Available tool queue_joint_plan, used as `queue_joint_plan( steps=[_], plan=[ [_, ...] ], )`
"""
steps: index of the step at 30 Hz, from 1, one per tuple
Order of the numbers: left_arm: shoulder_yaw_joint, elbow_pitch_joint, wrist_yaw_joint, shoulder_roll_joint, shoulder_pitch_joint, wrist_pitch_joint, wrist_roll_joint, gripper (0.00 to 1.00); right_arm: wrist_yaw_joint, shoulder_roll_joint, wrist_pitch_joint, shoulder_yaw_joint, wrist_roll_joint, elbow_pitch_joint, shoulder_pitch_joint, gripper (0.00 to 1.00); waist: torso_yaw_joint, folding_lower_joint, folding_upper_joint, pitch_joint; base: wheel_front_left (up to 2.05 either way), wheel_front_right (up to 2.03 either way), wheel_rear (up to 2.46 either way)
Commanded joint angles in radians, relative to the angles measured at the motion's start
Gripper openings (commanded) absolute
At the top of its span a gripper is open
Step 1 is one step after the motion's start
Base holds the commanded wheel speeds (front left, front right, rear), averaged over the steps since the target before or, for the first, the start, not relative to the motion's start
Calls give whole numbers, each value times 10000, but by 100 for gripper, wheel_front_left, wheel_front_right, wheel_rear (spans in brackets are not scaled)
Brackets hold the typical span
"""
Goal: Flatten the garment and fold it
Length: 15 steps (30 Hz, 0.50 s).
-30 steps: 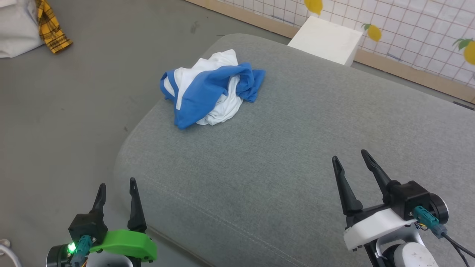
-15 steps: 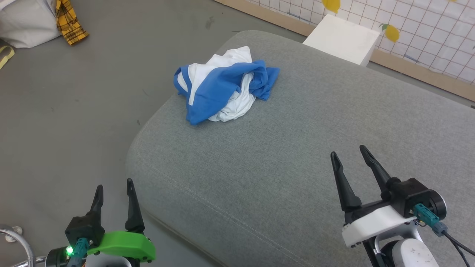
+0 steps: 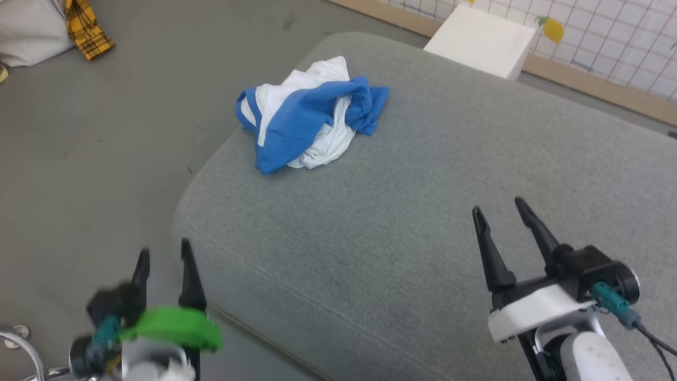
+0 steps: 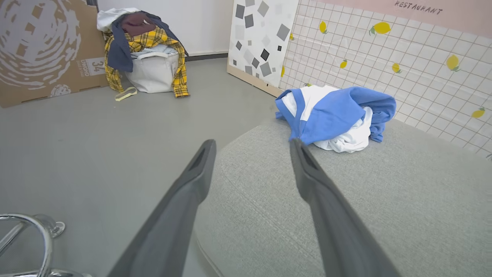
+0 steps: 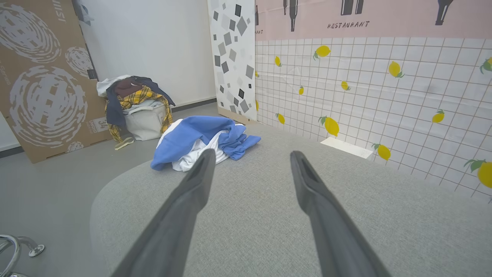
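The garment [image 3: 309, 119] lies crumpled in a heap near the far left corner of the grey cushion [image 3: 423, 211], blue sleeves wrapped over white cloth; its lettering is hidden. From the left wrist the garment [image 4: 338, 117] sits ahead and to the right; from the right wrist the garment [image 5: 201, 138] sits ahead and to the left. My left gripper [image 3: 163, 256] hangs open off the cushion's near left corner, blurred. My right gripper [image 3: 500, 207] is open above the cushion's near right part. Both hold nothing and are well short of the heap.
A white box [image 3: 478, 39] stands behind the cushion against a tiled lemon-print wall [image 5: 365, 88]. On the grey floor to the left sits a white basket piled with clothes [image 4: 148, 57], by a cardboard panel [image 4: 42, 46]. A chrome tube [image 4: 23, 231] curves at lower left.
The head camera has shifted, so the whole scene slid slightly. The left gripper is now motion-blurred. The garment lies as before.
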Motion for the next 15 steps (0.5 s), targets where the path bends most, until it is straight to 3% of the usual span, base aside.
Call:
queue_joint_plan(
  steps=[1,6,7,15],
  plan=[
    [-15,127,-184,114,-728,243,-113,100,-15,3,72,-8,-108,-135,-290,100,-250,0,-1,429,0,0,0],
    [196,826,-605,390,-2970,1195,-759,100,-15,3,393,7,-456,-611,-717,100,-890,0,-1,1611,0,0,0],
    [531,1575,-948,773,-4702,2083,-1417,100,-15,3,559,164,-660,-892,-1115,100,-1627,0,-1,2630,0,0,0],
    [1174,2716,-1080,2061,-6979,4508,-2359,100,-15,3,487,361,-695,-1024,-1805,100,-3121,0,-1,4375,0,0,0]
  ],
)
